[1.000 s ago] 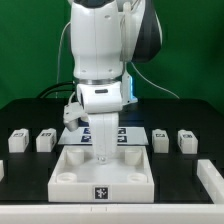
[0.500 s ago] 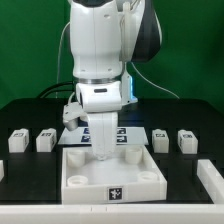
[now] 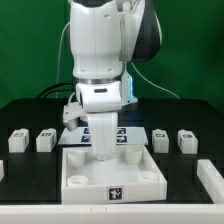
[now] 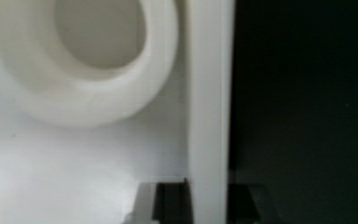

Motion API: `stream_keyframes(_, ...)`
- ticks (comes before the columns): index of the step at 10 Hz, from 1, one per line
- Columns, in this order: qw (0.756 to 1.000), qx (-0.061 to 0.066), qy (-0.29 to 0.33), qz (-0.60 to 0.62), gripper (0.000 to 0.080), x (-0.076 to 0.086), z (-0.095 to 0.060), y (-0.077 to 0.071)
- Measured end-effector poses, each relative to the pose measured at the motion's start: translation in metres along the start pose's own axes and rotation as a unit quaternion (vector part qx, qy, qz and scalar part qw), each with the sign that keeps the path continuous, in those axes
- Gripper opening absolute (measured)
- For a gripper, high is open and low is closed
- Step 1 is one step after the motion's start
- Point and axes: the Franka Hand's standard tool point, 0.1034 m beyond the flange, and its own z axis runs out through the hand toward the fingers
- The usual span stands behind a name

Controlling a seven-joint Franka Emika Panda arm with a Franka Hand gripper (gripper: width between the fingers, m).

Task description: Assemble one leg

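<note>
— Surface and room?
— Black table (image 3: 30, 178), green backdrop (image 3: 30, 50) at 12 o'clock. White arm (image 3: 100, 50) dead centre, reaching down into the white tray (image 3: 85, 190).
— And the leg?
— Four alike. From the tray: one leg (image 3: 17, 141) and a second leg (image 3: 45, 140) toward 10 o'clock, a third leg (image 3: 160, 137) and a fourth leg (image 3: 186, 140) toward 2 o'clock. All resting on the table, well apart from the gripper (image 3: 103, 154).
— Anything only in the wrist view?
— Close up on a round socket (image 4: 96, 50) and the tray's upright wall (image 4: 208, 100), dark fingertips (image 4: 172, 205) on either side of that wall. Legs and backdrop only in the exterior view.
— Pincer clenched or released?
— Clenched, seen faintly up close; from outside, merged into one pale column.
— Hidden or cut off?
— Marker board (image 3: 130, 136) half hidden behind the arm, at 12 o'clock of the tray. White part (image 3: 212, 180) clipped by the frame edge at 3 o'clock.
</note>
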Motion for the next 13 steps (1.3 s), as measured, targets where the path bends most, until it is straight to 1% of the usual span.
stream_keyframes(1,1.000,-0.001,0.000,0.008,0.0059,0.003,0.000,0.002)
stream_keyframes(3,0.999,-0.008,0.006,0.035,0.0059,0.028,-0.001,0.026)
stream_keyframes(4,0.999,-0.006,0.008,0.045,0.0059,0.040,-0.003,0.038)
stream_keyframes(5,0.999,-0.010,0.011,0.046,0.0059,0.054,-0.005,0.051)
stream_keyframes(6,0.999,-0.011,0.013,0.043,0.0059,0.065,-0.005,0.056)
stream_keyframes(8,0.999,-0.013,0.017,0.042,0.0059,0.081,0.000,0.058)
stream_keyframes(9,0.999,-0.014,0.018,0.050,0.0060,0.085,0.000,0.060)
stream_keyframes(11,0.998,-0.018,0.018,0.057,0.0060,0.084,0.000,0.060)
stream_keyframes(12,0.998,-0.018,0.018,0.057,0.0060,0.084,0.000,0.060)
stream_keyframes(13,0.998,-0.018,0.018,0.057,0.0151,0.084,0.000,0.060)
